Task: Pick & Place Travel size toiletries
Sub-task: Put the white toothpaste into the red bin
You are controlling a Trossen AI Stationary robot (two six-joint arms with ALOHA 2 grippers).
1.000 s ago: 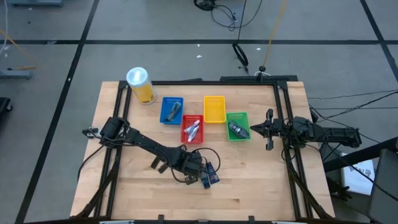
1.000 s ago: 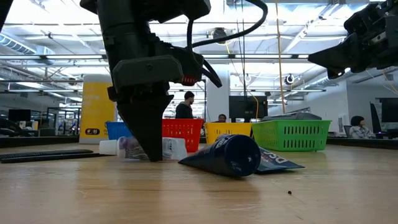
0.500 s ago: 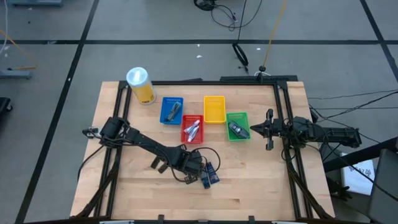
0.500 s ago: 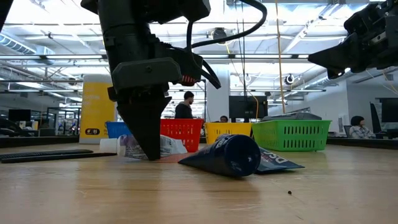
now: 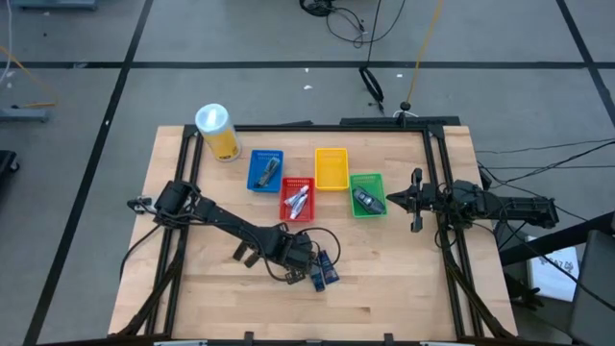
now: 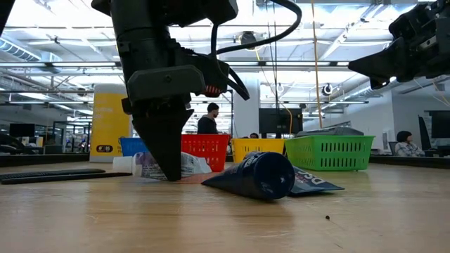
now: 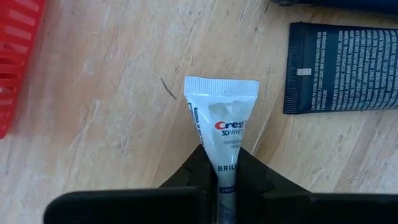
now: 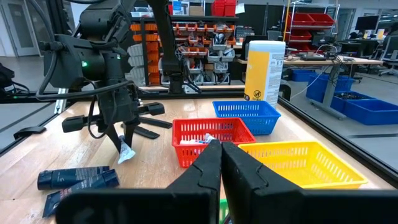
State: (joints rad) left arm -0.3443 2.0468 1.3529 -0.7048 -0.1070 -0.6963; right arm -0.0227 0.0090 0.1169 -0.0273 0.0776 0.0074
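Down near the counter's (image 5: 211, 298) front edge, about midway along it, the left gripper (image 7: 219, 163) is clamped on a white toothpaste tube (image 7: 221, 127), its tail touching the wood. Two dark blue tubes (image 5: 324, 271) lie just beside it. By the right edge, the right gripper (image 8: 221, 152) hangs closed and empty beside the green basket (image 5: 366, 195).
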